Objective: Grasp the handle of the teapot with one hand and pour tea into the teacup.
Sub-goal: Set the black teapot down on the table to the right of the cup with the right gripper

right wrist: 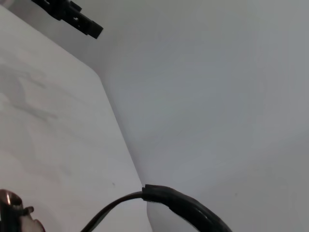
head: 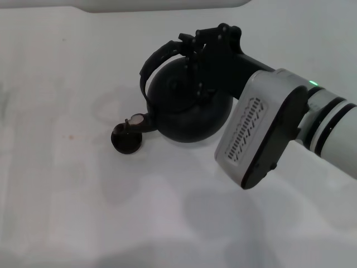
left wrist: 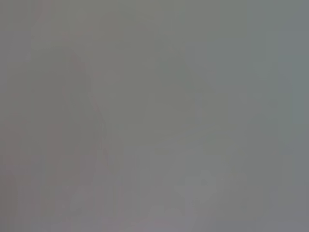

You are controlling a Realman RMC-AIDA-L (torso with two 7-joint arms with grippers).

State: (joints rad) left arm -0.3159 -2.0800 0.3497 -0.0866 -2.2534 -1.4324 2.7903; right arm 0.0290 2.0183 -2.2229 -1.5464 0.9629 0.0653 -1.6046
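Observation:
The matte black teapot (head: 187, 114) is held up over the table's middle in the head view, leaning toward its spout. The spout's pale tip (head: 135, 119) hangs right over the tiny dark teacup (head: 125, 139), which stands on the table to the pot's left front. My right gripper (head: 203, 47) comes in from the right and is shut on the handle (head: 154, 60) at its top right end. The right wrist view shows a stretch of the handle (right wrist: 186, 207) close up. No left gripper shows; the left wrist view is plain grey.
The white table (head: 67, 201) stretches around the pot and cup. A white rounded edge (head: 167, 4) runs along the far side. In the right wrist view the table's edge (right wrist: 120, 135) meets a pale wall, and a black bracket-like part (right wrist: 67, 14) sits far off.

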